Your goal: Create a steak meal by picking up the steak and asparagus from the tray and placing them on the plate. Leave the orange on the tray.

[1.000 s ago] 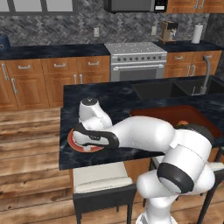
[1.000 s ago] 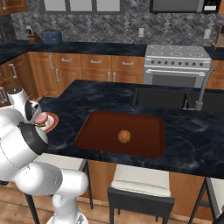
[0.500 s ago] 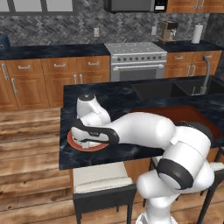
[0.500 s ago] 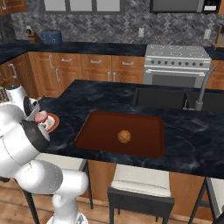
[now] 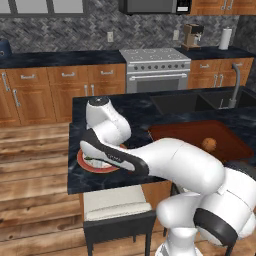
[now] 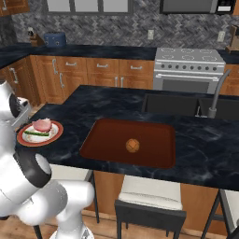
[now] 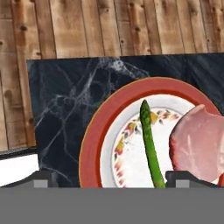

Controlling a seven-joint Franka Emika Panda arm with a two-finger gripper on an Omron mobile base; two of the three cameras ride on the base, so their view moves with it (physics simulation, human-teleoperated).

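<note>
The plate [image 7: 94,144], white inside a red-orange rim, lies near the corner of the dark counter. On it rest the green asparagus [image 7: 151,144] and, beside it, the pink steak [image 7: 197,140]. My gripper [image 7: 114,178] hovers above the plate, open, with its fingertips [image 7: 43,178] wide apart and nothing between them. From the right base the plate [image 6: 23,138] carries the steak [image 6: 42,124] and the asparagus [image 6: 36,133], uncovered. The orange [image 6: 132,145] sits alone in the dark red-brown tray [image 6: 100,140]. From the left base my arm covers most of the plate [image 5: 85,162].
The plate lies close to the island's left edge, with wooden floor [image 7: 109,26] beyond. A sink and tap [image 6: 212,100] are behind the tray. Stools [image 6: 149,205] stand under the counter's front edge.
My hand has drawn up and back off the plate, which now shows uncovered from the right base. The asparagus stays lying beside the steak.
</note>
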